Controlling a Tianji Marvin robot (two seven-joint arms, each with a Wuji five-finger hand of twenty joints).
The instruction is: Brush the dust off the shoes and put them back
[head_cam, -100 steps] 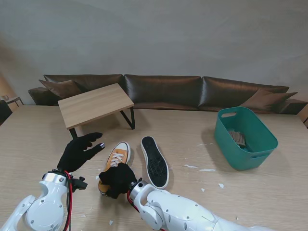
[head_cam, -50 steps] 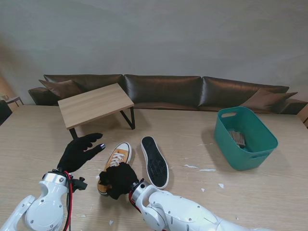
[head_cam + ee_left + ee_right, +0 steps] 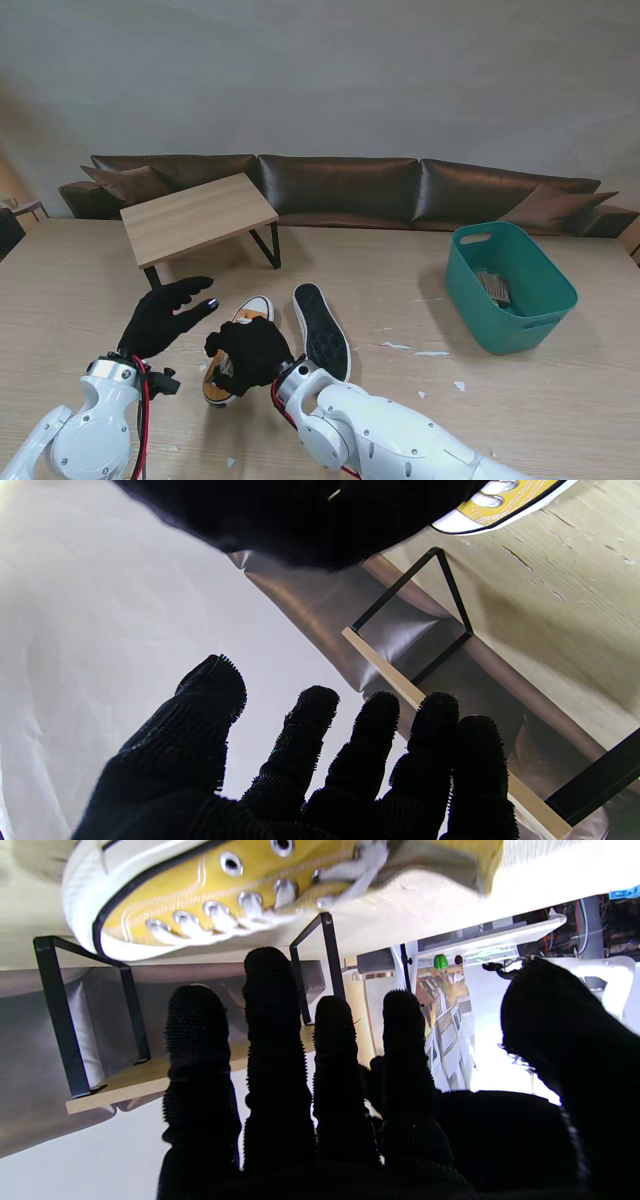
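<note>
Basket [image 3: 520, 300] holds brush [image 3: 493, 287]; right robot hand [image 3: 248, 352] over shoe [image 3: 238, 340], left robot hand [image 3: 165, 315] both released.

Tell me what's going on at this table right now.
The robot is working on a pair of sneakers. Its right hand is over the upright yellow sneaker, fingers spread, not gripping it as far as the wrist view shows. The left hand hovers open beside it, holding nothing. The second sneaker lies sole-up just to the right. A green basket sits far right and a small wooden stand farther back.

Yellow sneaker [image 3: 232, 352] mostly behind right robot hand [image 3: 248, 353]
</note>
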